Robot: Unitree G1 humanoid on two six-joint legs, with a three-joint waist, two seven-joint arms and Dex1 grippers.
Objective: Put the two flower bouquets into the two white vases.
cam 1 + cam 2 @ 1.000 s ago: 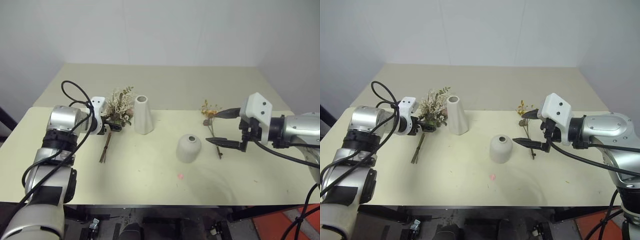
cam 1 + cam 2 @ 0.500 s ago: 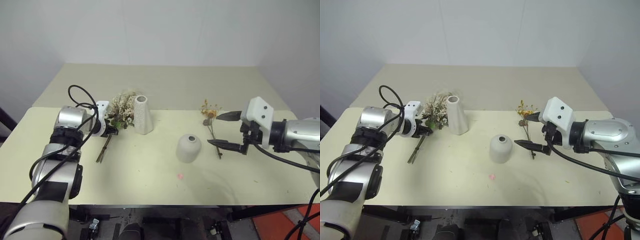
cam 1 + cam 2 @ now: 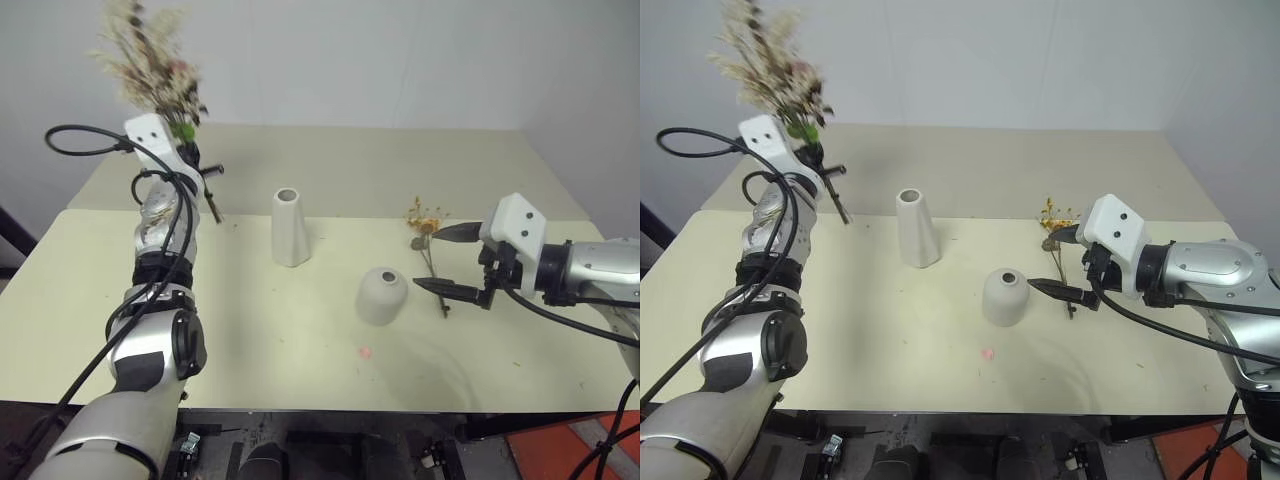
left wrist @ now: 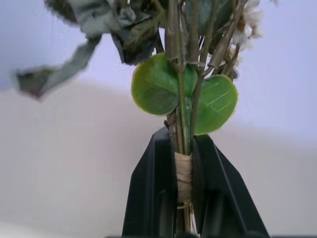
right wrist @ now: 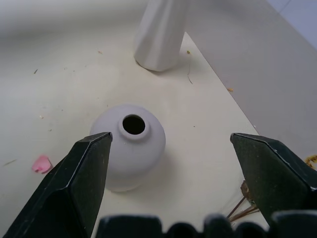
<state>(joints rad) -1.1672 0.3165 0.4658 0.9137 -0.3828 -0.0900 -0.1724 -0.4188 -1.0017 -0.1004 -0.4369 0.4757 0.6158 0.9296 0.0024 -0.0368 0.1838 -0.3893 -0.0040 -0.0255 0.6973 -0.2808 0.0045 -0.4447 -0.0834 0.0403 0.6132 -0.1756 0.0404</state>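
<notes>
Left gripper (image 4: 184, 168) clamped on the bound stems of the big bushy bouquet (image 3: 150, 65), held high above the table's (image 3: 250, 320) far left. Right gripper (image 3: 445, 260) spread wide, empty, just beside the small yellow bouquet (image 3: 425, 225) lying flat. Squat vase (image 3: 381, 294) nearby; tall vase (image 3: 289, 228) upright between both arms.

A pale yellow table (image 3: 250, 330) carries the tall vase (image 3: 289, 228). Right of the tall vase stand the squat vase (image 3: 381, 295), the small bouquet (image 3: 428, 250), and, nearer, a pink petal (image 3: 366, 352).
</notes>
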